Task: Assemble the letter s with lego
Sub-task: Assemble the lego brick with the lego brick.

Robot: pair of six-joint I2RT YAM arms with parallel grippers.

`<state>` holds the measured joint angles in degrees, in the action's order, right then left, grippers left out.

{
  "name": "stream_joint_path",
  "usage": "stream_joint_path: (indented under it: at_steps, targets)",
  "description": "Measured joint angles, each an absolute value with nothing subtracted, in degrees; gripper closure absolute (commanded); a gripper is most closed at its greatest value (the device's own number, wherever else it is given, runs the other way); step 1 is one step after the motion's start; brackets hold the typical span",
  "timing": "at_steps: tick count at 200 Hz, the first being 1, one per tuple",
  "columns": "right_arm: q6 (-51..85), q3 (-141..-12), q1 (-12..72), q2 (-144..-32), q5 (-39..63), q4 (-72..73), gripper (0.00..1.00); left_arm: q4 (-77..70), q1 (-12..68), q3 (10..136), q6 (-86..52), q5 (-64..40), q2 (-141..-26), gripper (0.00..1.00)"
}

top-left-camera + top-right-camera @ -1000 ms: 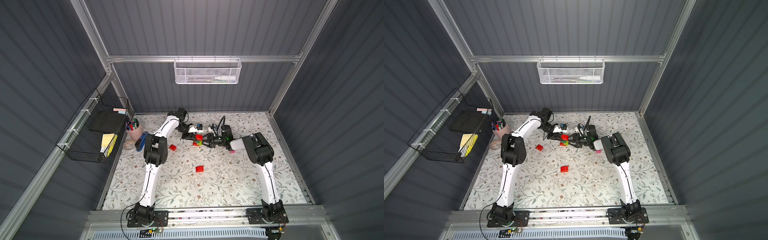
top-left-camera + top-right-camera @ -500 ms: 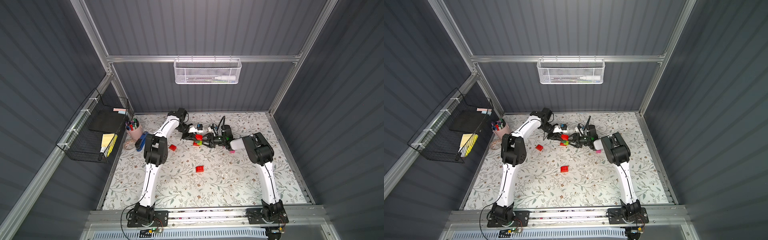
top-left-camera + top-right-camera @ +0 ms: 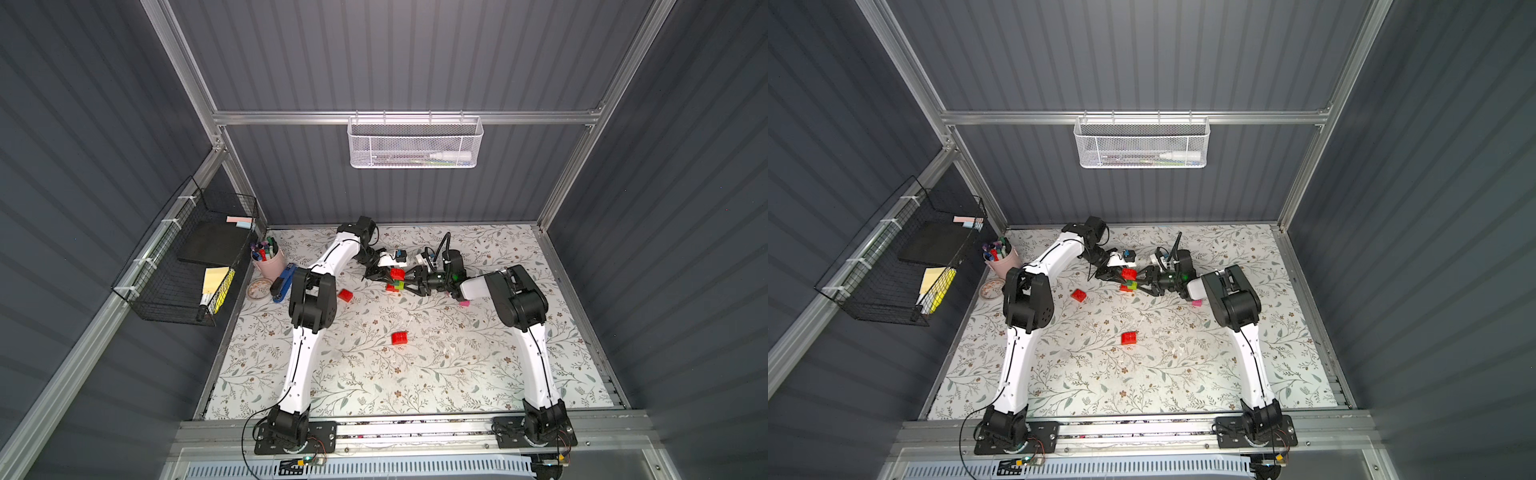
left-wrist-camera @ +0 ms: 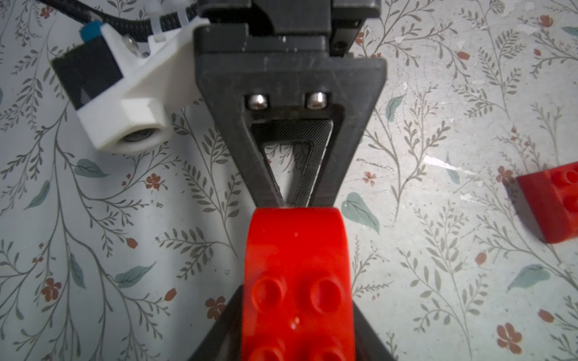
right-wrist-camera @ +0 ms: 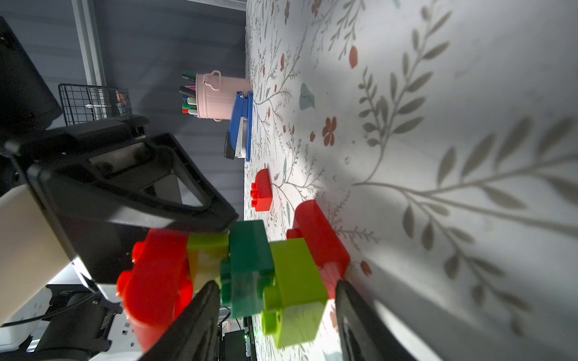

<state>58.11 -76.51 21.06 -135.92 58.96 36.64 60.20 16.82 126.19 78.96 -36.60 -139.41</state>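
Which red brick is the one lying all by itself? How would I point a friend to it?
Start from the flowered tabletop between the white left arm and right arm. In its open middle lies a red brick. Unlike the other loose red brick beside the left arm's elbow or the coloured stack where the arms meet, it has nothing close by.

The lego stack (image 3: 395, 281) stands on the table (image 3: 457, 374) toward the back, one loose brick (image 3: 400, 338) before it.
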Motion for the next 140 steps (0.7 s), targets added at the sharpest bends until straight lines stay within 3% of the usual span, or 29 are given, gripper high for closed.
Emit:
stream_joint_path:
  at_steps: [140]
  targets:
    - [57.1,-72.7,20.4,-133.6,59.1,38.5,0.32,59.8,16.8,125.8,78.9,-37.5,-139.4,0.36]
